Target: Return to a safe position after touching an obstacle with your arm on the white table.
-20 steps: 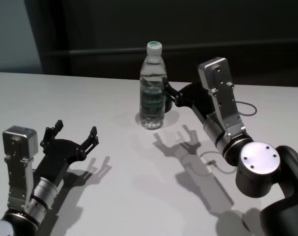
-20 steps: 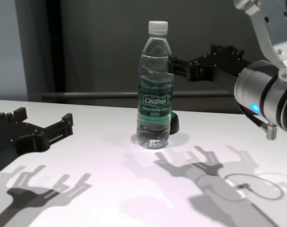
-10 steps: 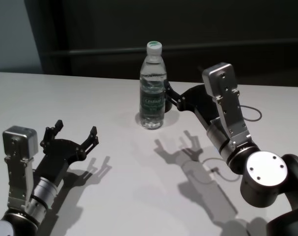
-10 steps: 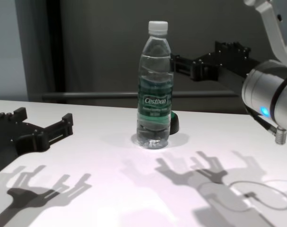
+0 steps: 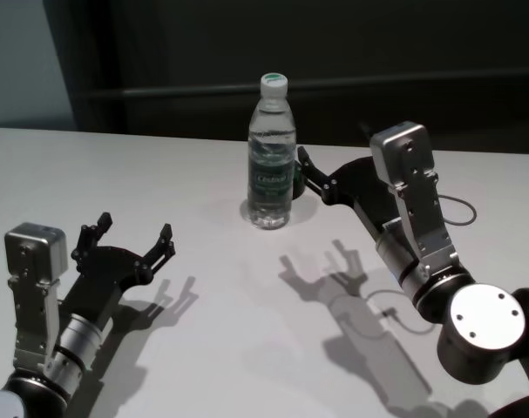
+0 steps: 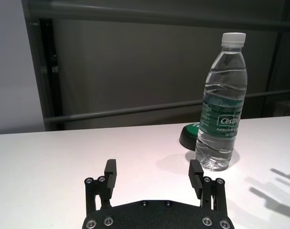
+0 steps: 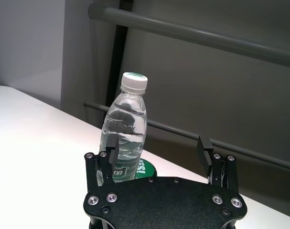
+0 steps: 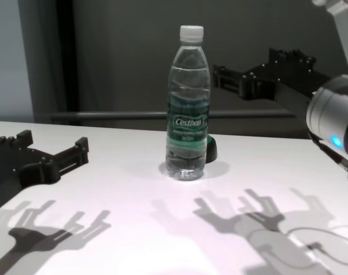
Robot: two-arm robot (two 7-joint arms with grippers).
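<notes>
With the right gripper (image 8: 242, 80) spread wide and empty just beside the upright Cestbon water bottle (image 8: 188, 103) on the white table (image 8: 116, 195), the retreat should run straight back, clear of the bottle, while the left gripper (image 5: 129, 244) sits parked, likewise agape and empty.

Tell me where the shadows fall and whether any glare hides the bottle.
Head view: both arms cast hard gripper-shaped shadows on the white table, toward the robot. Chest view: the same shadows cross the near tabletop; the water bottle is evenly lit, label readable, no glare. Left wrist view: a soft shadow lies beside the bottle's base; the background stays dark.
</notes>
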